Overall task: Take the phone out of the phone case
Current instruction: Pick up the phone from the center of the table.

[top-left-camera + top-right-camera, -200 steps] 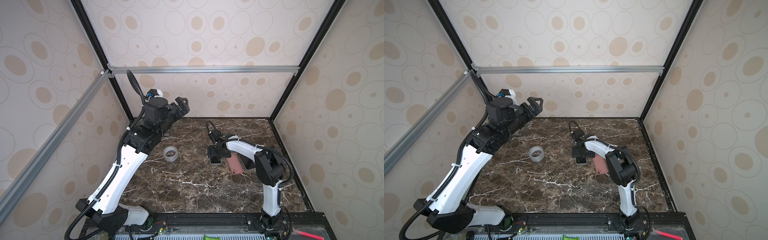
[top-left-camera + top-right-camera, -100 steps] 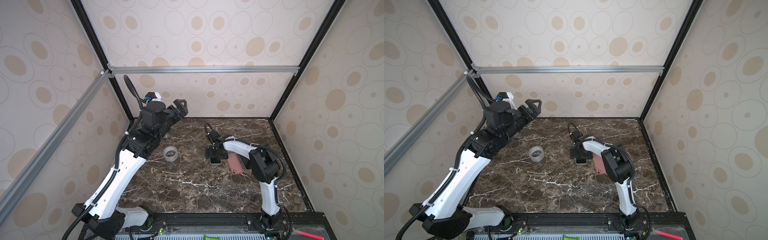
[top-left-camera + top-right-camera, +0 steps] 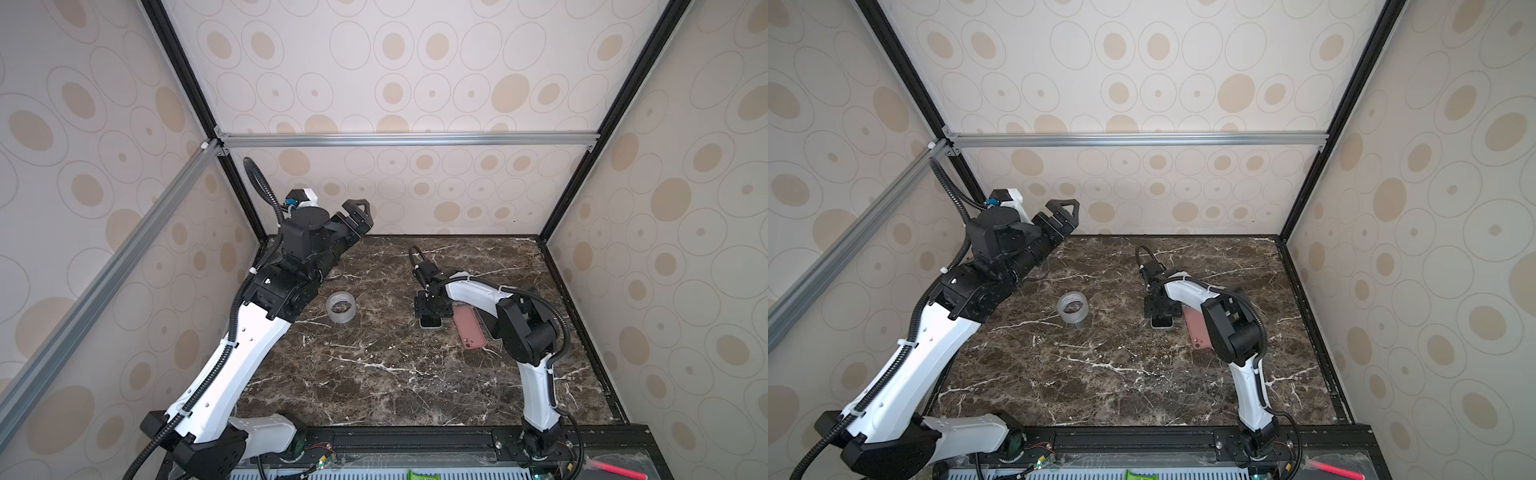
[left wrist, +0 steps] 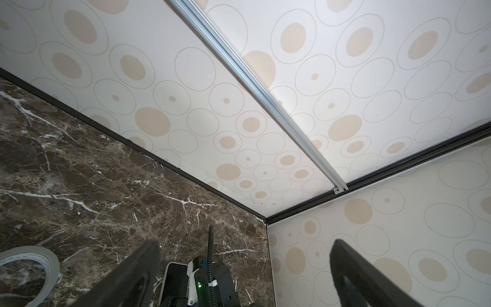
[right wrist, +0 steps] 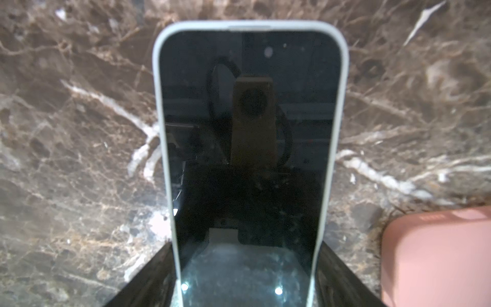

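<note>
Here right end effector [image 3: 430, 312] pitched down, fingers [image 5: 148, 281] flanking phone [image 5: 249, 133].

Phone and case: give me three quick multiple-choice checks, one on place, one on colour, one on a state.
1. Where is the case relative to the phone?
A. Around it
B. Beside it, apart, on the table
C. On top of it

2. What colour is the phone's rim?
A. Black
B. Pale
C. Red

3. The left tool is:
A. Open, raised, empty
B. Shut on the case
C. Down on the table

Answers:
1 B: the right wrist view shows bare marble between them.
2 B: a pale band frames the dark screen.
3 A: its jaws stand wide apart above the table, with nothing between them.
</note>
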Tool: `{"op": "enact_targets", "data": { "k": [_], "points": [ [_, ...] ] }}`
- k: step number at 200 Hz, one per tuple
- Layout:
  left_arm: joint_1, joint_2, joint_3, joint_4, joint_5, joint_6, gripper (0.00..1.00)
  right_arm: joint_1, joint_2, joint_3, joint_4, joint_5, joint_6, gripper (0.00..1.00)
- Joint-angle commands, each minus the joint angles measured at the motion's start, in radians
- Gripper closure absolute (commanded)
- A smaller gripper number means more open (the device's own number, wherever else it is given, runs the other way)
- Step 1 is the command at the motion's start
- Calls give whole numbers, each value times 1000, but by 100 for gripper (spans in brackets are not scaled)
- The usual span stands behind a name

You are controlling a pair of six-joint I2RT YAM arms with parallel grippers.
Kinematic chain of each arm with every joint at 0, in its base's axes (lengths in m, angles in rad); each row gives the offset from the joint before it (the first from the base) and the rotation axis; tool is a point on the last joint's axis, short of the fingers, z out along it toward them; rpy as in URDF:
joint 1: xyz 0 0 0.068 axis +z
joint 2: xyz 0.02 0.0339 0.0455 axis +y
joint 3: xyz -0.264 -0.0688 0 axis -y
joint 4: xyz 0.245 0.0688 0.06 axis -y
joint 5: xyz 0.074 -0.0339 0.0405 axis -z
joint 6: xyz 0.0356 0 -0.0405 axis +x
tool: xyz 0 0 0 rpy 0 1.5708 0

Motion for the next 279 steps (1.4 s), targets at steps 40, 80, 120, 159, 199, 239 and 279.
{"op": "enact_targets", "data": {
  "k": [40, 80, 120, 159, 199, 239, 279],
  "points": [
    [8, -5, 30, 8, -25, -29, 1, 0, 7, -69, -13, -4, 19, 44],
    [13, -13, -107, 14, 7, -12, 1, 5, -36, -108, -4, -1, 27, 53],
    [25, -99, -270, 12, -16, 79, 1, 21, -121, -168, 32, -17, 27, 57],
    [29, -71, -314, -72, 22, 170, 1, 40, -233, -240, 71, -23, 33, 62],
    [32, -68, -405, -12, 43, 156, 1, 46, -364, -357, 160, -14, 52, 66],
    [33, -168, -627, 309, 198, 190, 1, 45, -475, -436, 237, -28, 51, 68],
    [33, -131, -690, 433, 351, 212, 1, 54, -569, -490, 307, -49, 20, 68]
  ]
}}
